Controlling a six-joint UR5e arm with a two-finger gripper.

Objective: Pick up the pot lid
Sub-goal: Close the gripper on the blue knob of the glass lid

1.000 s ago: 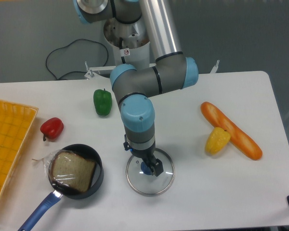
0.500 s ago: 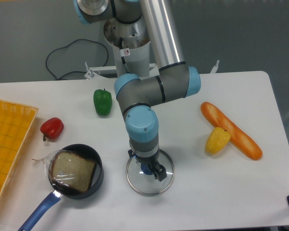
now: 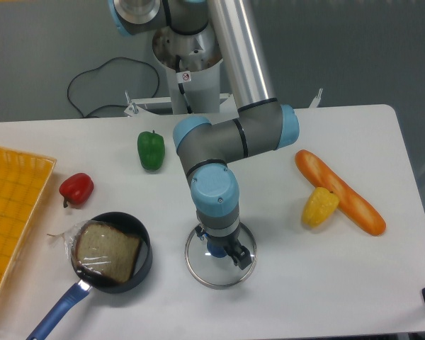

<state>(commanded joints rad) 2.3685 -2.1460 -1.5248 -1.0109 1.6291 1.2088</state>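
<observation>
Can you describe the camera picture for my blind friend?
A robot's open tool is right at the blue knob of a clear pot lid. A black pan holding something brown is on the left, a long orange thing on the right.

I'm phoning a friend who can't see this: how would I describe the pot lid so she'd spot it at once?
Find the black pan with the blue handle at the picture's lower left. Just right of it, under the gripper, lies the round lid. Unlike the dark pan, it is see-through, with a blue knob in the middle.
</observation>
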